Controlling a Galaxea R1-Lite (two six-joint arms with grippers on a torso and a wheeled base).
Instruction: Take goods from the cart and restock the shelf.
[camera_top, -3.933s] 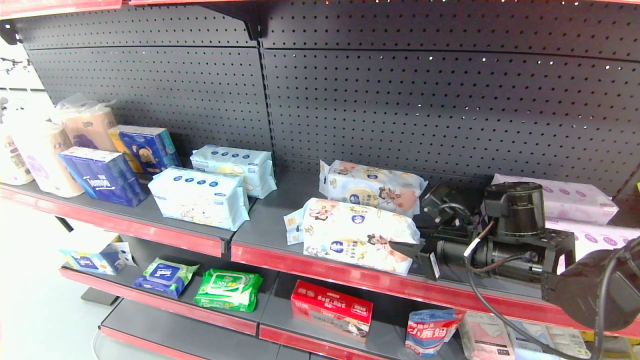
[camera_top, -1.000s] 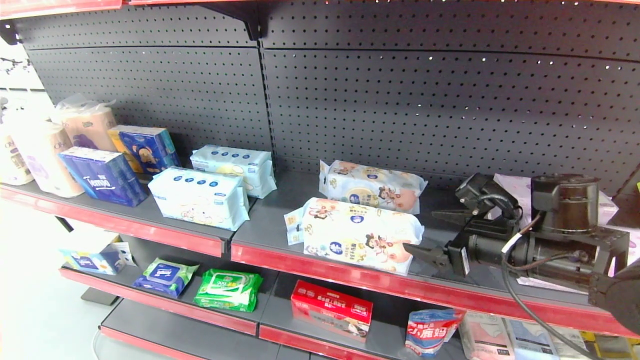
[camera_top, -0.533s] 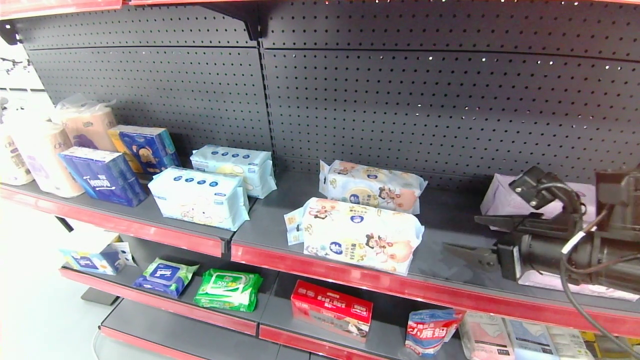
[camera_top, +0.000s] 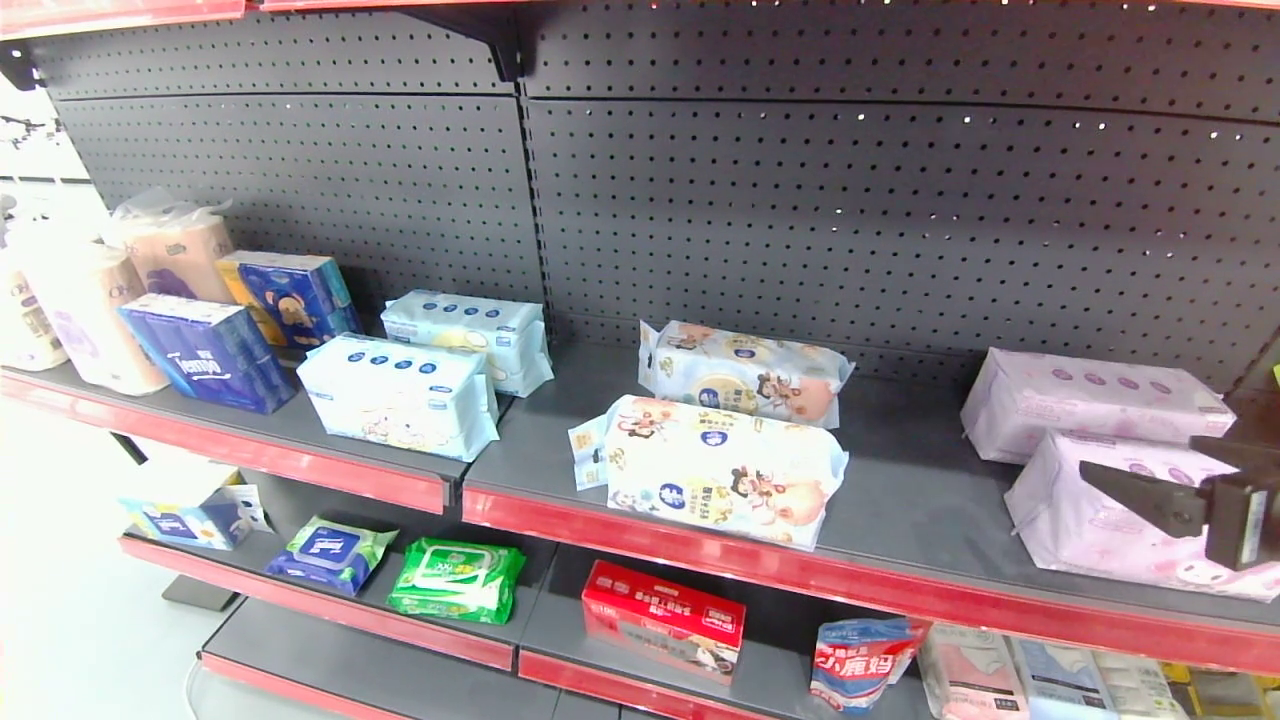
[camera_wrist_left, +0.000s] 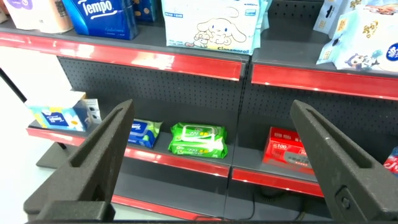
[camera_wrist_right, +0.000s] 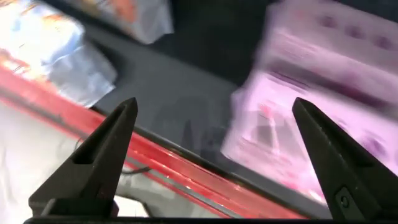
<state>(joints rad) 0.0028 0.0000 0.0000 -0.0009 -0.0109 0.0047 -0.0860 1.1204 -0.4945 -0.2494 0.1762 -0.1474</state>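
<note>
- Right tool (camera_top: 1138, 456) sits out at four o'clock in the head view, jaws spread wide with nothing between them.
- Front pink pack (camera_top: 1100, 520) lies on the shelf (camera_top: 900, 470), right behind those fingers, and the second pink pack (camera_top: 1090, 400) is at its twelve o'clock.
- Left tool (camera_wrist_left: 211, 106) is just as wide and empty, facing the lower shelves with a green wipes pack (camera_wrist_left: 198, 138) ahead.
- My read: this pack looks placed, so the cart is next.
- To do it well, keep the jaws wide and back straight off toward six o'clock. Clear the red lip, and don't snag that soft wrapper or drag the pack forward.
</note>
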